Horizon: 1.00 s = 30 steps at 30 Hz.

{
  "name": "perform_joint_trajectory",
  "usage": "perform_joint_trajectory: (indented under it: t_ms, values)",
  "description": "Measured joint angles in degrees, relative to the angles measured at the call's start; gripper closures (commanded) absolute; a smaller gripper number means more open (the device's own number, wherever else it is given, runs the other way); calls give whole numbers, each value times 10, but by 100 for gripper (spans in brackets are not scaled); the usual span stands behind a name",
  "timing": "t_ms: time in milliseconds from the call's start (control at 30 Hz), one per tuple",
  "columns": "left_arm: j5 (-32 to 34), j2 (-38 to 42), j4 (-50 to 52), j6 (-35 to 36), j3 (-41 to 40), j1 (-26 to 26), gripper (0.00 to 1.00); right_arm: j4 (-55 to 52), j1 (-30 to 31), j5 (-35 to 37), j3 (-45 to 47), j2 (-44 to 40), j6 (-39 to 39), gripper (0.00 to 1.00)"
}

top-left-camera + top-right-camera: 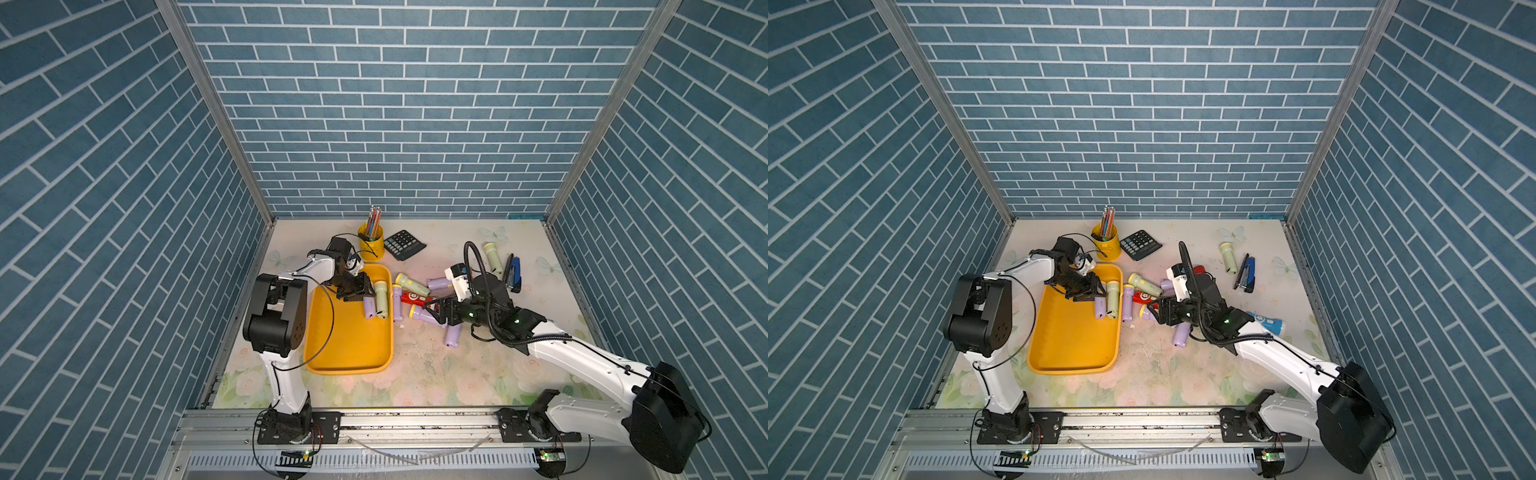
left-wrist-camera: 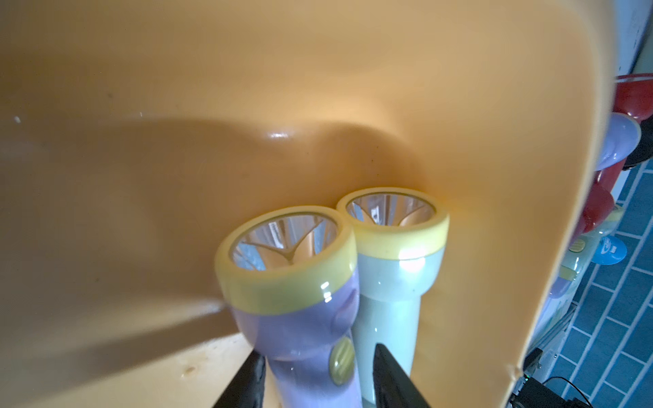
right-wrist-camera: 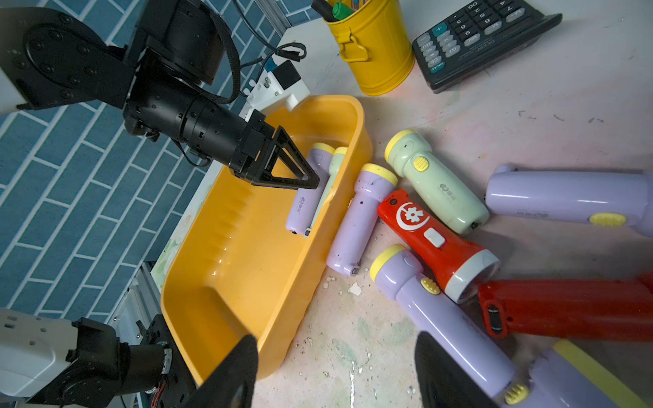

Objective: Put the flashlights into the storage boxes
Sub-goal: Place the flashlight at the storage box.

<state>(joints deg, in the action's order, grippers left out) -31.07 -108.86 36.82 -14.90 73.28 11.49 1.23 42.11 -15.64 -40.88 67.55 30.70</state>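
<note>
Left fingers are parted, straddling the lilac flashlight with a sliver of daylight on one side, so there's no squeeze on it! That flashlight lies flat on the floor of the orange tray, at its far end. It's head to head with a pale green flashlight tucked against the tray's wall. The left gripper hangs low inside the tray. Over to the right fingers: spread wide, nothing between them. The right gripper hovers outside the tray, over the loose pile on the right arm's side. There a second lilac flashlight lies just beside the tray's outer wall, a red flashlight comes next out, and a blue flashlight is well away. Past the tray's far end stand the pencil cup and calculator.
</note>
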Motion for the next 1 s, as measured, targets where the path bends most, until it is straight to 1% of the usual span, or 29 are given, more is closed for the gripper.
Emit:
perform_joint_trajectory:
  t_ms: [100,267,400,567,700,800,900,1000]
  values:
    - [12,21,8,4,-1,0,44,-5,0,5,0,-7,0,30]
    - [34,94,24,8,-2,0,42,-44,0,26,0,-17,2,30]
    - [47,164,23,5,-23,0,43,-99,0,57,-1,-27,10,31]
    - [54,250,16,-12,-81,0,43,-205,-9,104,-30,-21,44,35]
    - [57,320,14,-23,-127,1,43,-308,-13,140,-85,14,89,37]
    - [66,363,17,-23,-147,1,43,-365,-14,150,-122,53,108,37]
    - [74,385,19,-22,-161,1,43,-397,-14,143,-140,100,120,37]
    - [75,388,19,-23,-176,1,43,-411,-13,130,-142,141,132,37]
